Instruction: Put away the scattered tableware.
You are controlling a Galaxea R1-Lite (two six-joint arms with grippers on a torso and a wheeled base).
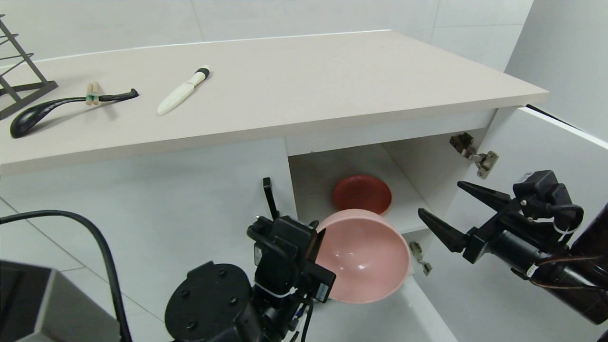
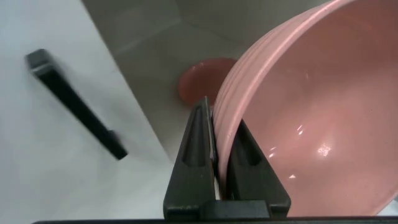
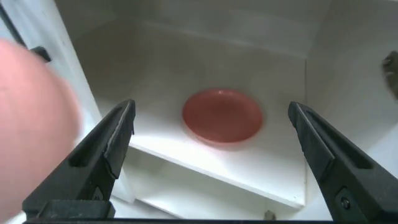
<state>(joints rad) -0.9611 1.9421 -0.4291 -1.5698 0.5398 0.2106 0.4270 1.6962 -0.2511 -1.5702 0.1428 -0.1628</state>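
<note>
The left gripper (image 2: 217,121) clamps the pink bowl (image 1: 365,251) by its rim just before the open cupboard (image 1: 323,173); the right gripper (image 1: 439,197) hangs there, spread and empty. Next, likely: carry the bowl inside, clearing the red plate (image 1: 362,194).

Left gripper (image 2: 214,115): fingers clamped on the rim of the pink bowl (image 1: 365,256), one inside, one outside.
Left arm: low and near, at centre, wrist pointing far.
Right gripper (image 1: 439,197): jaws spread wide, holding nothing.
Right arm: at the near right, pointing left and far.
</note>
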